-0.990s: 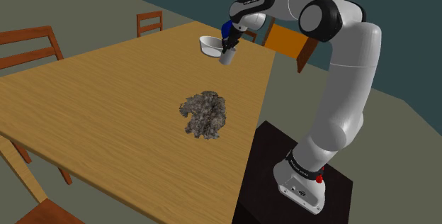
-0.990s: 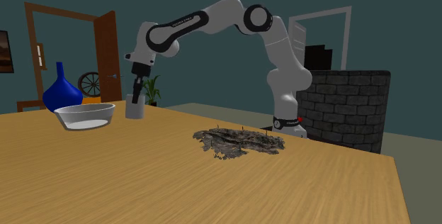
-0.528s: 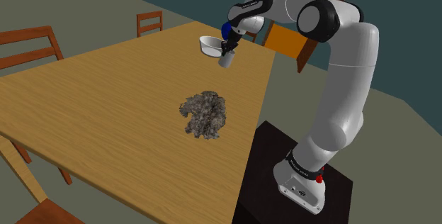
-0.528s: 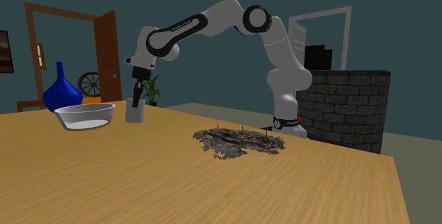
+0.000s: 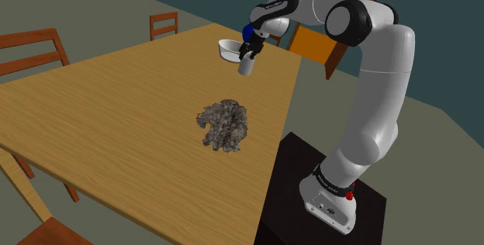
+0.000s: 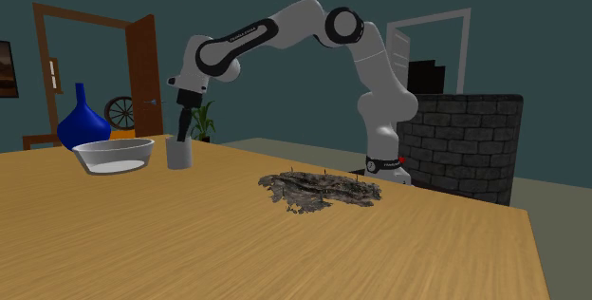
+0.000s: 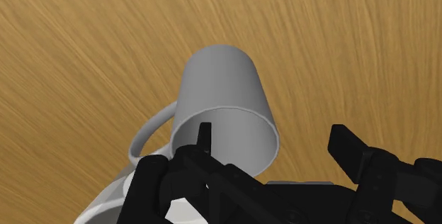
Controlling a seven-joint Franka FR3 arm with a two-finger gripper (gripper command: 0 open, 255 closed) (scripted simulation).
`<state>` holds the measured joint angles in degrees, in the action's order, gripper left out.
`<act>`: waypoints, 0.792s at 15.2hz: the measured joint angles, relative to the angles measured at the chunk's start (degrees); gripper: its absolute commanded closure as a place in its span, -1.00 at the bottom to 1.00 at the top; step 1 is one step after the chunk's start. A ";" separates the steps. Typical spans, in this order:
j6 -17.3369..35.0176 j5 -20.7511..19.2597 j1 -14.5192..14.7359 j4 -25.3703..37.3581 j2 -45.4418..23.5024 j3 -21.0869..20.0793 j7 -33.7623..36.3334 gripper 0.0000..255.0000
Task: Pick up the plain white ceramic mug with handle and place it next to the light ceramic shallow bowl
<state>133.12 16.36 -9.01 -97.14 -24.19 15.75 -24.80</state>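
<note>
The plain grey-white handled mug [image 6: 178, 153] stands upright on the wooden worktop [image 6: 285, 251] directly beneath the black hand [image 7: 276, 139], just beside the light shallow bowl [image 6: 114, 143]. The hand's 2 fingers stand apart and grip nothing, with 1 inside the rim. A straight upward lift seems best, so that finger clears the wall without tipping the mug.

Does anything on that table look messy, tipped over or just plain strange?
Only the grey crumpled clump in the middle of the table: a ragged, shapeless heap, unlike the tidy crockery. The mug stands upright beside the bowl, and nothing looks spilled.
</note>
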 measured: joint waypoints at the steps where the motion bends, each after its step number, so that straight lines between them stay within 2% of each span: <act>1: 0.00 0.00 0.00 0.00 0.00 0.00 0.00 -1.00; 6: -4.21 -1.68 0.35 0.41 4.02 0.91 0.96 -1.00; 12: -4.79 -1.95 0.46 0.33 4.67 1.01 1.15 -1.00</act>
